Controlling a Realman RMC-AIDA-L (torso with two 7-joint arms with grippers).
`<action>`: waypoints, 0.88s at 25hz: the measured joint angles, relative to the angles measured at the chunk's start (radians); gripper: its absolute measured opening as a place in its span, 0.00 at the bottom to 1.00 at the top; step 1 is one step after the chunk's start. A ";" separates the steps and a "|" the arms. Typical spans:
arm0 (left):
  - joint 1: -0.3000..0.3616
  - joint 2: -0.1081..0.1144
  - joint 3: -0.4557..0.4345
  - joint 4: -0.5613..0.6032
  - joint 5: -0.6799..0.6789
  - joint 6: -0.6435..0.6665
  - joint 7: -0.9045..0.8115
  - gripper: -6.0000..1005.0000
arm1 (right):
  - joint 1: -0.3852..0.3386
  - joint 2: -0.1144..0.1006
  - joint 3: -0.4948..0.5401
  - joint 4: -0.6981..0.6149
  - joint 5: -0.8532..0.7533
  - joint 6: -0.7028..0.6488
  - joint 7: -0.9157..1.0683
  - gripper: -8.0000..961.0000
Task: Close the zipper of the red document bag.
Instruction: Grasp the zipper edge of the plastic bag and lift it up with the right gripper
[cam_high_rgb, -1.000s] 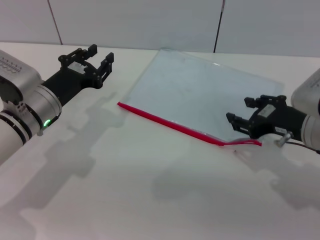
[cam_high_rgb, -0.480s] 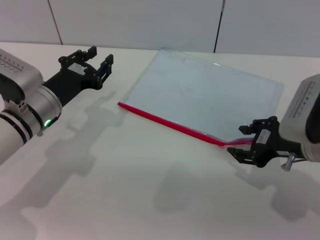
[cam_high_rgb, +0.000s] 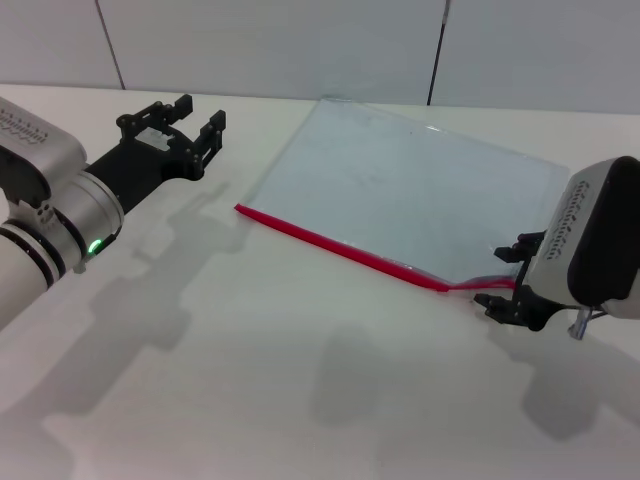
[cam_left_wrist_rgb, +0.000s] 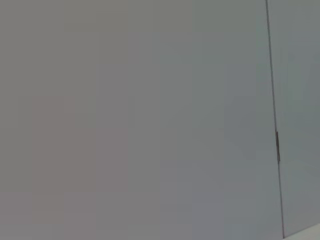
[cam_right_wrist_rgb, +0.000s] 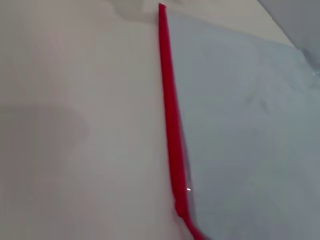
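White flat tabletop (cam_high_rgb: 250, 400) is seen carrying the red document bag (cam_high_rgb: 400, 190), a large flat rectangular pouch of clear pale-bluish plastic, laid at centre-right and angled, one corner reaching the far wall.

The zipper (cam_high_rgb: 330, 243), a thin bright-red strip, is run along the pouch's near long edge, from near-left of centre down to the right corner, where it is kinked upward slightly. It is also shown lengthwise in the right wrist view (cam_right_wrist_rgb: 171, 115).

Right gripper (cam_high_rgb: 512, 285), black, is placed low at the zipper's right end, just beside or touching it; contact cannot be confirmed. Its fingers are spread, not clamped.

Left gripper (cam_high_rgb: 183, 125), black, is held above the table far-left, well apart from the bag, fingers spread, nothing held.

Risk, as judged: the pouch is unrestrained, so a pull along the zipper is likely to drag or rotate the whole bag. A grab on trim instead of slider would buckle the raised corner further.
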 joint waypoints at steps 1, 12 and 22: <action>0.001 0.000 0.000 0.001 0.000 0.000 0.000 0.47 | 0.000 0.000 -0.004 0.000 -0.012 0.009 0.004 0.65; 0.001 0.000 -0.001 0.004 0.000 0.000 -0.002 0.47 | 0.026 0.001 -0.031 0.017 -0.146 0.048 0.071 0.64; 0.000 0.000 -0.003 0.004 0.000 0.000 -0.002 0.47 | 0.051 0.001 -0.055 0.068 -0.179 0.068 0.088 0.64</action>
